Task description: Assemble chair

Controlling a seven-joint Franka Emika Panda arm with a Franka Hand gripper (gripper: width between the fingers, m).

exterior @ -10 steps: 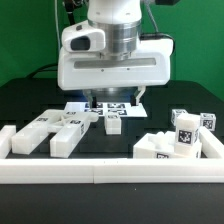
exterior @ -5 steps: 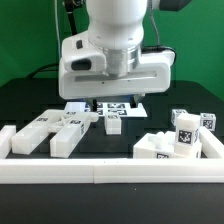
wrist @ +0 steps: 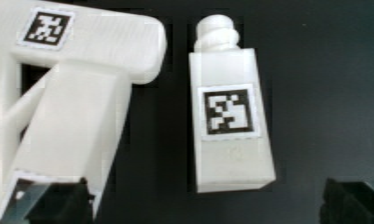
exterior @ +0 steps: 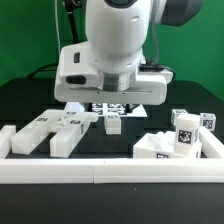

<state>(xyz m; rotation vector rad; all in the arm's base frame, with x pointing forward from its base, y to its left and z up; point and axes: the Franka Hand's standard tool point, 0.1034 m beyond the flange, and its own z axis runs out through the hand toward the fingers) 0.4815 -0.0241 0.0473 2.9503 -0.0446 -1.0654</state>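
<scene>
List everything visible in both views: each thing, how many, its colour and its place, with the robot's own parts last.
chair pieces: several, white, tagged, clustered at the exterior view's left and right
pegged bar: one, white, beside a larger piece
marker board: one, white, beneath the arm
border rail: one, white, table's near edge
table: one, black
arm: one, white, centre
gripper: one, dark, open, empty, over the bar

Wrist: fingertips (wrist: 38,200) blurred and cut by frame edge; wide piece (wrist: 77,90) cut off too. Exterior: the fingertips and most of the marker board (exterior: 135,105) show below the arm; tags on pieces (exterior: 185,130) at exterior view's right too small to read
</scene>
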